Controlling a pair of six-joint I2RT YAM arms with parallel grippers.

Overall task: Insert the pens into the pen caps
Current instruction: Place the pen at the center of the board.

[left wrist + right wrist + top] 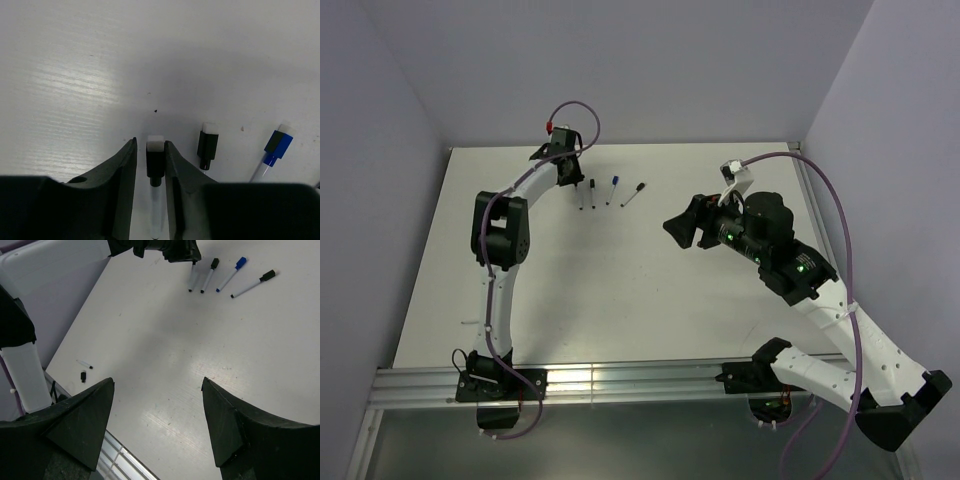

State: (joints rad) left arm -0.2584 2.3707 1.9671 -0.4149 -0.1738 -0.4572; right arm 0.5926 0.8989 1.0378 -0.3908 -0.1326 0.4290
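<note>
Pens (612, 191): four capped, rowed at far side of surface (620, 300). L fingers (122, 195) straddle leftmost pen (155, 167), gap showing, not pinching – prob parking it w/ the rest. R fingers (82, 430) spread wide, empty, mid-surface. Bare pen (85, 363) + cap (83, 376) lie front-left, prob next.

No legible text on any surface

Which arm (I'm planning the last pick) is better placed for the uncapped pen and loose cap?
Probably left: the uncapped pen and loose cap lie at the near left edge; the right gripper, though open, hangs right of centre.
</note>
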